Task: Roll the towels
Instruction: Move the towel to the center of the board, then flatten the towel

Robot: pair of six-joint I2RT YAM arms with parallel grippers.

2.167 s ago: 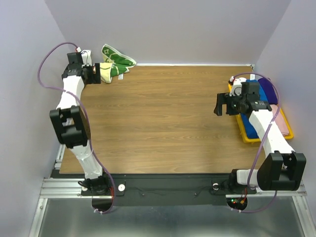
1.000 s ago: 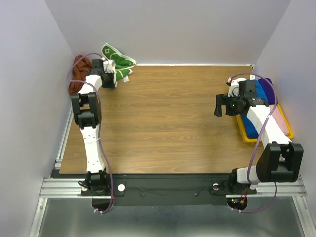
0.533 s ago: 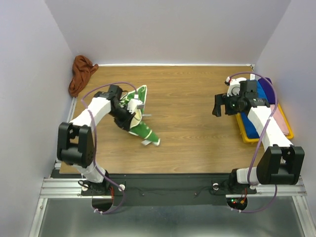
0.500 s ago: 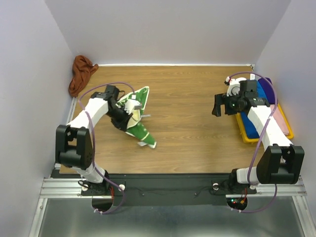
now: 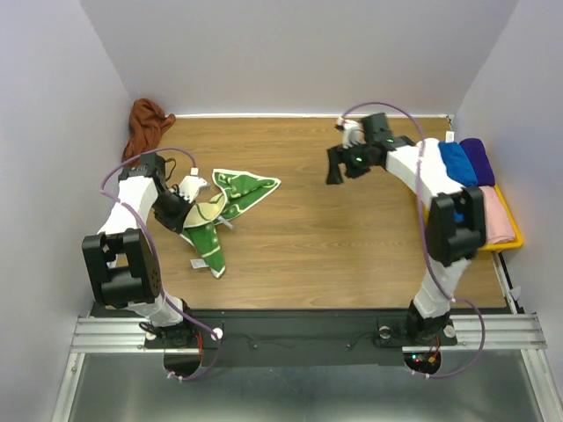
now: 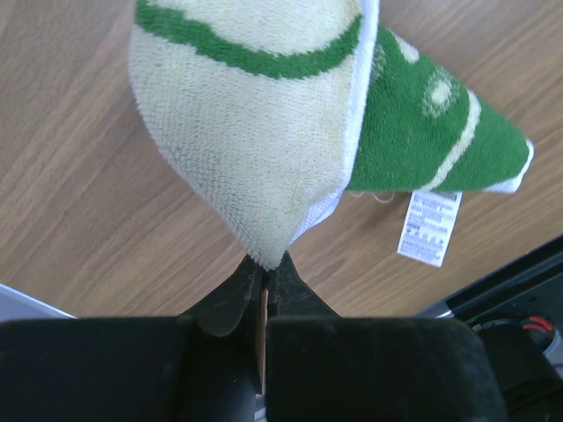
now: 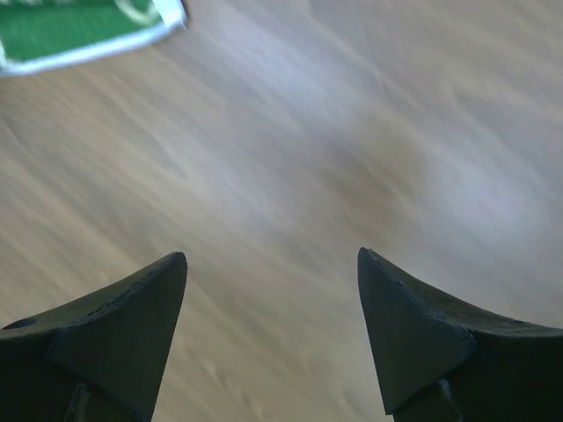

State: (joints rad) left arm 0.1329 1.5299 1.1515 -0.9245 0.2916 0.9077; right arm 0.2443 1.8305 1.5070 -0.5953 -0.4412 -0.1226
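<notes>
Patterned towel [image 5: 230, 192] lies on wooden table [image 5: 352, 242].

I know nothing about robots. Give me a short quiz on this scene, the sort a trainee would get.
1. True or false: the right gripper is holding a towel.
2. Where is the rust-brown towel? A: mid-table. B: at the far left corner of the table. C: in the right gripper.
3. Fill in: the left gripper pinches a corner of the ___ towel.
Key: 1 false, its jaws are open over bare wood. 2 B. 3 the cream-and-green towel.
</notes>
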